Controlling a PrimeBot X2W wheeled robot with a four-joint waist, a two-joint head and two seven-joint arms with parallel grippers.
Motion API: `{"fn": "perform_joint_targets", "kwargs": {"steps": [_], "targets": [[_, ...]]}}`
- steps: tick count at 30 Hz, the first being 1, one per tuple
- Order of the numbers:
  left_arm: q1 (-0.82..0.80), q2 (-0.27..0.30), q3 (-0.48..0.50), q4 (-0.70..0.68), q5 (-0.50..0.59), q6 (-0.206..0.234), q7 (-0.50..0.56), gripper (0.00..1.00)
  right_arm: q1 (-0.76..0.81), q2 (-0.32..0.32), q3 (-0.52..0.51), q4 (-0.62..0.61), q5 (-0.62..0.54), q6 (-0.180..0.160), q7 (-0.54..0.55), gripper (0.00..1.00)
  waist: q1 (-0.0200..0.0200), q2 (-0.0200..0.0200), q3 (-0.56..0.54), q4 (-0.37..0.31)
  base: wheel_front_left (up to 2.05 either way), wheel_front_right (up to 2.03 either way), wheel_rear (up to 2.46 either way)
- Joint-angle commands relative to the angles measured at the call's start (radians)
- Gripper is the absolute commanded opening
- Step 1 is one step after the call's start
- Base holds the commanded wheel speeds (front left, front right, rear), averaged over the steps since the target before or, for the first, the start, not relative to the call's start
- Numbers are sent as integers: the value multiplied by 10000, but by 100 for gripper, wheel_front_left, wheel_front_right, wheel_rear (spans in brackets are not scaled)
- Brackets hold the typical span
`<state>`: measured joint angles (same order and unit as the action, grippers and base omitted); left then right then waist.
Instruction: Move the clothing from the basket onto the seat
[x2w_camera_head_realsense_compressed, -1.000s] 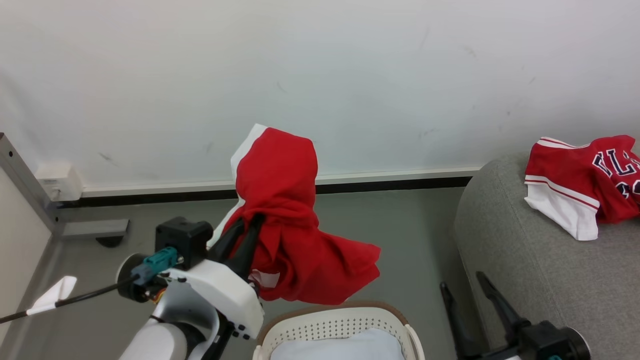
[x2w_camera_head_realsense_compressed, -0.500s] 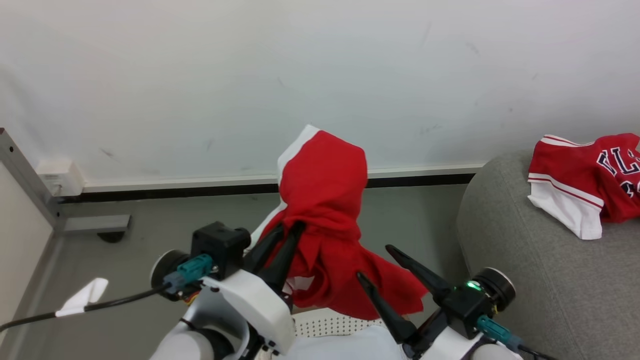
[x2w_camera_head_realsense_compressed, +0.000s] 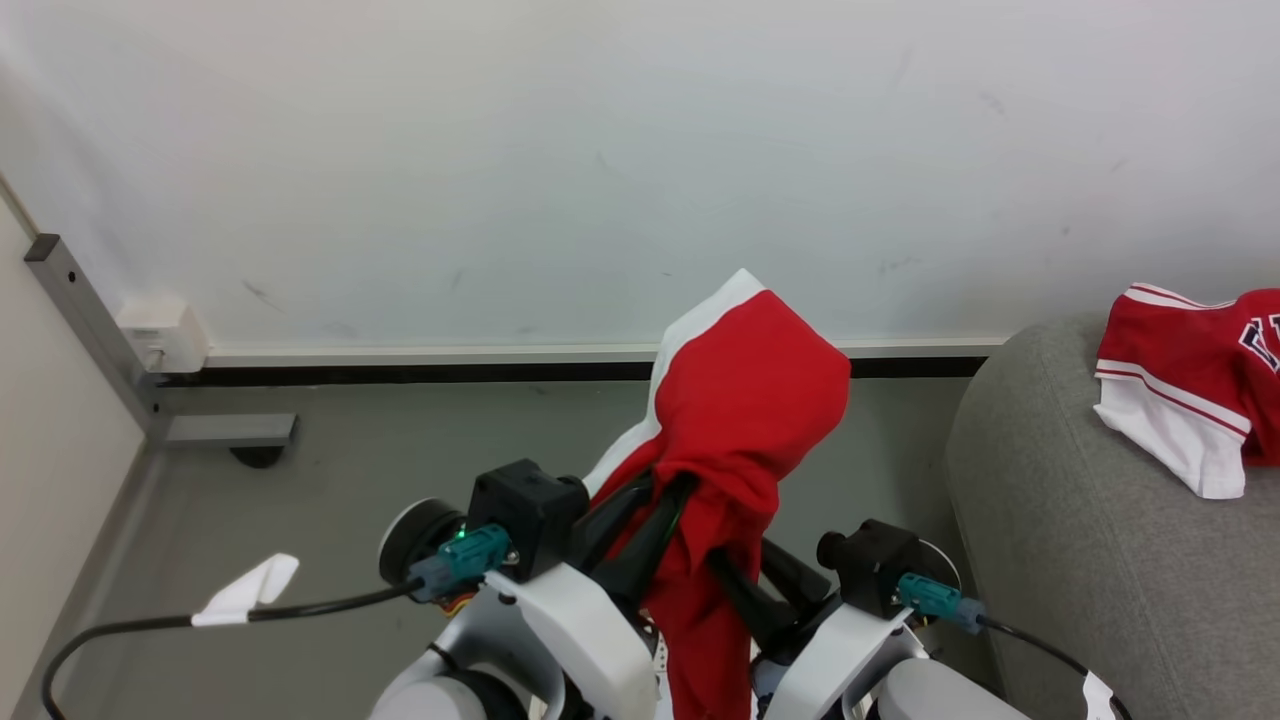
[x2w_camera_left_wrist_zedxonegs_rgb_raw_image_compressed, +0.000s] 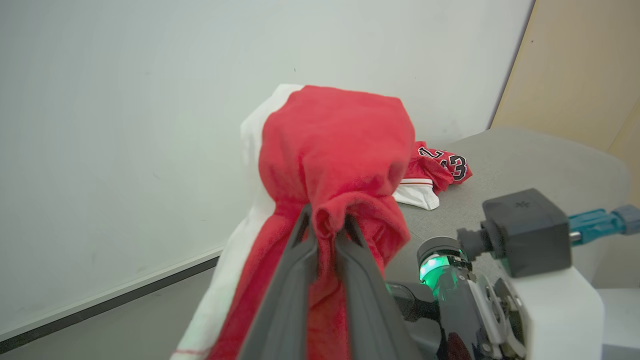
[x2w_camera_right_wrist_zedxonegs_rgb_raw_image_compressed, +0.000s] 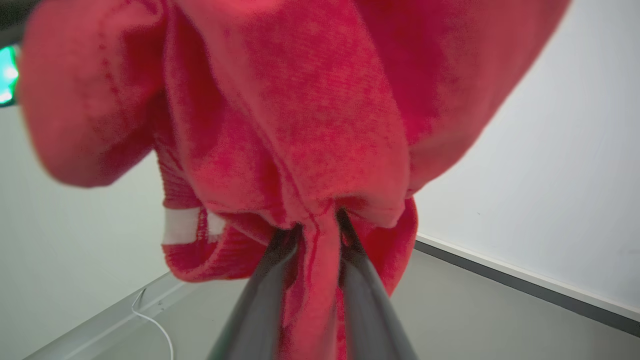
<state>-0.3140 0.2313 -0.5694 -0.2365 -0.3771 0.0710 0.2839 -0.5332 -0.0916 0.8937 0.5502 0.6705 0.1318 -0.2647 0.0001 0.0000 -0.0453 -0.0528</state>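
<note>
A bright red garment (x2w_camera_head_realsense_compressed: 745, 400) with a white side panel hangs bunched in the air over the floor. My left gripper (x2w_camera_head_realsense_compressed: 665, 485) is shut on its gathered middle, and the left wrist view shows the cloth (x2w_camera_left_wrist_zedxonegs_rgb_raw_image_compressed: 335, 160) pinched between the fingers of this gripper (x2w_camera_left_wrist_zedxonegs_rgb_raw_image_compressed: 325, 220). My right gripper (x2w_camera_head_realsense_compressed: 720, 560) reaches in from the right, its fingers closing on a hanging fold (x2w_camera_right_wrist_zedxonegs_rgb_raw_image_compressed: 320, 150) in the right wrist view (x2w_camera_right_wrist_zedxonegs_rgb_raw_image_compressed: 320, 225). A second red garment (x2w_camera_head_realsense_compressed: 1190, 400) lies on the grey seat (x2w_camera_head_realsense_compressed: 1060, 520) at the right. A sliver of the basket (x2w_camera_head_realsense_compressed: 657, 650) shows between my arms.
A white wall with a dark baseboard runs across the back. A grey metal post (x2w_camera_head_realsense_compressed: 90, 330) with a floor foot stands at the left, beside a beige panel. A black cable with a white tag (x2w_camera_head_realsense_compressed: 245, 590) trails from my left wrist. Grey floor lies between wall and seat.
My right gripper came up from the lower right and is closing on the hanging part of the red garment. The left gripper carried the garment rightward. The head view has also shifted.
</note>
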Motion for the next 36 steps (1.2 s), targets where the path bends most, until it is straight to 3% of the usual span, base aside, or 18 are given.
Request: {"fn": "perform_joint_targets", "kwargs": {"steps": [1, 9, 10, 11, 12, 13, 14, 23, 36], "targets": [[-56, -24, -41, -58, 36, -25, 29, 0, -161, 71, -69, -56, 219, -22, 7, 0, -1, 0, 7, 56, 0, 0, 0], [126, 184, 40, 194, -6, 91, 11, 0, 142, -185, -484, -604, 570, -22, 7, 0, -1, 0, 85, 112, 0, 0, 0], [137, 191, 40, 208, 2, 92, -12, 9, 243, -252, -576, -687, 536, -22, 5, 0, -1, 0, 105, 99, 0, 0, 0], [145, 188, 30, 215, 14, 110, -41, 27, 362, -313, -671, -783, 509, -22, 7, 0, -1, 0, 125, 87, 0, 0, 0], [153, 186, 28, 228, 30, 132, -52, 47, 453, -363, -793, -870, 490, -22, 7, 0, -1, 0, 146, 68, 0, 0, 0], [166, 184, 23, 237, 33, 146, -61, 83, 537, -411, -931, -968, 478, -22, 7, 0, -1, 0, 171, 36, 0, 0, 0], [174, 182, 27, 246, 47, 164, -99, 100, 637, -477, -1056, -1077, 448, -22, 7, 0, -1, 0, 198, -6, 0, 0, 0], [328, 209, -23, 384, 5, 154, -323, 100, 1543, -1025, -2689, -1626, 150, -22, 4, 0, -1, 0, 383, -708, 0, 0, 0], [388, 171, -152, 525, 10, 186, -594, 100, 2488, -1556, -5131, -2577, -538, -22, 4, 0, -1, 0, 614, -2299, 0, 0, 0]]}}
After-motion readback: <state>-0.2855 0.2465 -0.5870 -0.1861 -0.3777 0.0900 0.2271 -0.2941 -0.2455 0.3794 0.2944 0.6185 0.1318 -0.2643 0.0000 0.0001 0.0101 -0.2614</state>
